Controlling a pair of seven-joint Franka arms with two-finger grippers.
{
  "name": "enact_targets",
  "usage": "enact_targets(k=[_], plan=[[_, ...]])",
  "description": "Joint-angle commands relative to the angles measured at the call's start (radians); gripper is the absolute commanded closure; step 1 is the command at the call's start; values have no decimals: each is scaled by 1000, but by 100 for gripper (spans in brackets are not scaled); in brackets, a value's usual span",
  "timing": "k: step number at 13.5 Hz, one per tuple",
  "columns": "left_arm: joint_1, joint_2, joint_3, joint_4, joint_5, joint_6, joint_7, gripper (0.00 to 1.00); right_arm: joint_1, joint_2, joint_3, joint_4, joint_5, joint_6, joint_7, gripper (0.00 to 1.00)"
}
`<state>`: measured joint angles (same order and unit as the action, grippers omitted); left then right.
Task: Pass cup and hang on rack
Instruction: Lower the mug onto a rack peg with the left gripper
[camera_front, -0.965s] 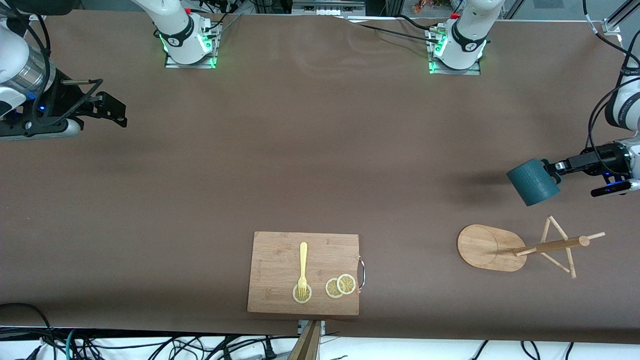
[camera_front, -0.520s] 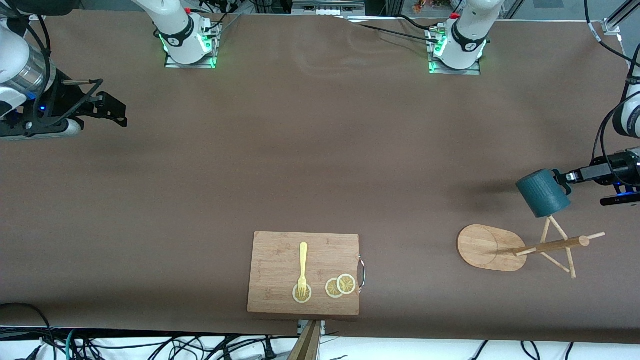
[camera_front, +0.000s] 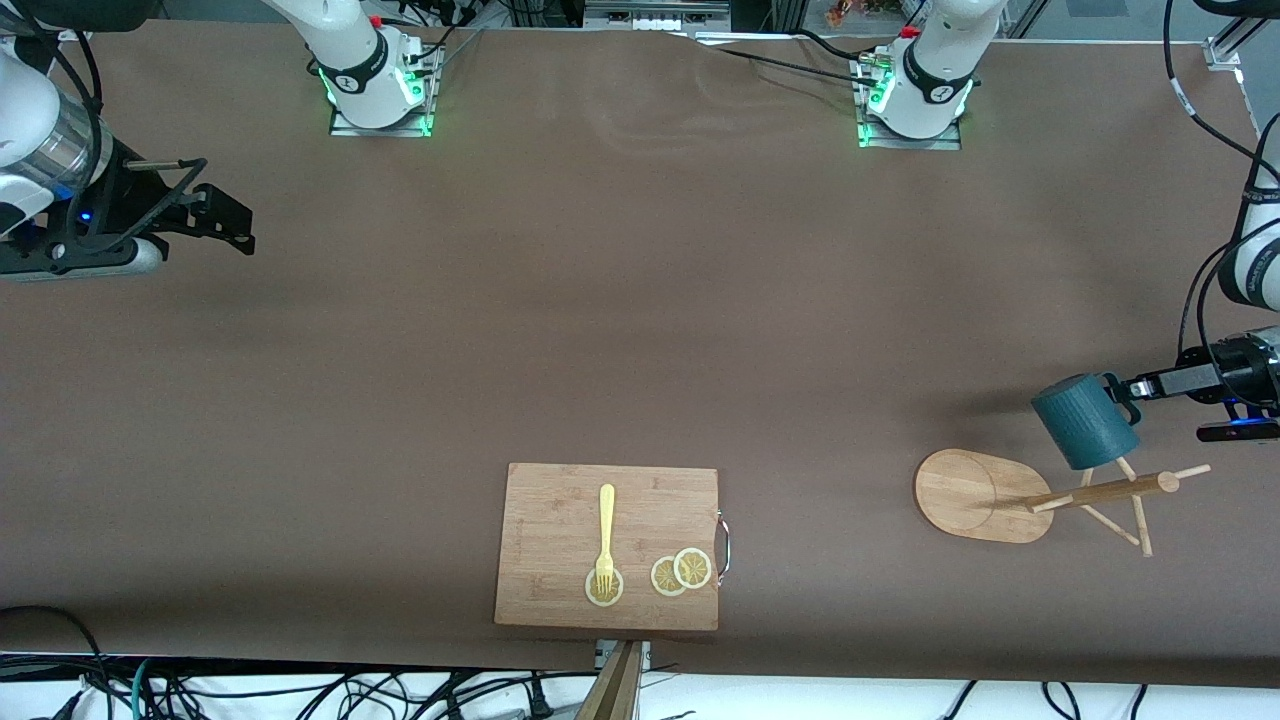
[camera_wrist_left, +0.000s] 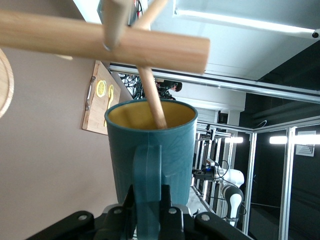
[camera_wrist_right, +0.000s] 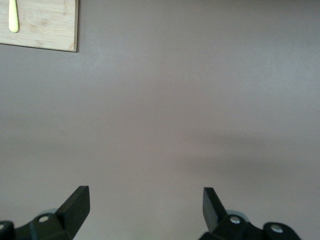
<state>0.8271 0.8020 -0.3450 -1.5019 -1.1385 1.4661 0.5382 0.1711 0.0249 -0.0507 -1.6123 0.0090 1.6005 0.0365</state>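
The dark teal cup (camera_front: 1085, 420) hangs tilted in the air over the bamboo rack (camera_front: 1100, 492), which stands near the left arm's end of the table. My left gripper (camera_front: 1128, 392) is shut on the cup's side handle. In the left wrist view one thin peg (camera_wrist_left: 152, 100) reaches into the yellow-ochre mouth of the cup (camera_wrist_left: 120, 160), below the rack's post (camera_wrist_left: 100, 40), and the left gripper (camera_wrist_left: 148, 192) clamps the handle. My right gripper (camera_front: 230, 215) waits open over bare table at the right arm's end, and nothing lies between the right gripper's (camera_wrist_right: 146, 197) fingers.
A wooden cutting board (camera_front: 560, 500) lies near the table's front edge, carrying a yellow fork (camera_front: 606, 535) and lemon slices (camera_front: 681, 572). The rack's oval base (camera_front: 965, 495) sits between that board and the cup. The arm bases stand along the edge farthest from the front camera.
My left gripper has carried the cup toward the rack, from over bare table to over one of its pegs. The right arm has not moved.
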Motion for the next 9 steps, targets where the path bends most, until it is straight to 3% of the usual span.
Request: enact_targets(k=[1, 9], plan=[[0, 54, -9, 75, 11, -10, -38, 100, -22, -22, 17, -24, 11, 12, -13, 0], [15, 108, -3, 86, -26, -12, -40, 100, -22, -22, 15, -24, 17, 12, -15, 0]])
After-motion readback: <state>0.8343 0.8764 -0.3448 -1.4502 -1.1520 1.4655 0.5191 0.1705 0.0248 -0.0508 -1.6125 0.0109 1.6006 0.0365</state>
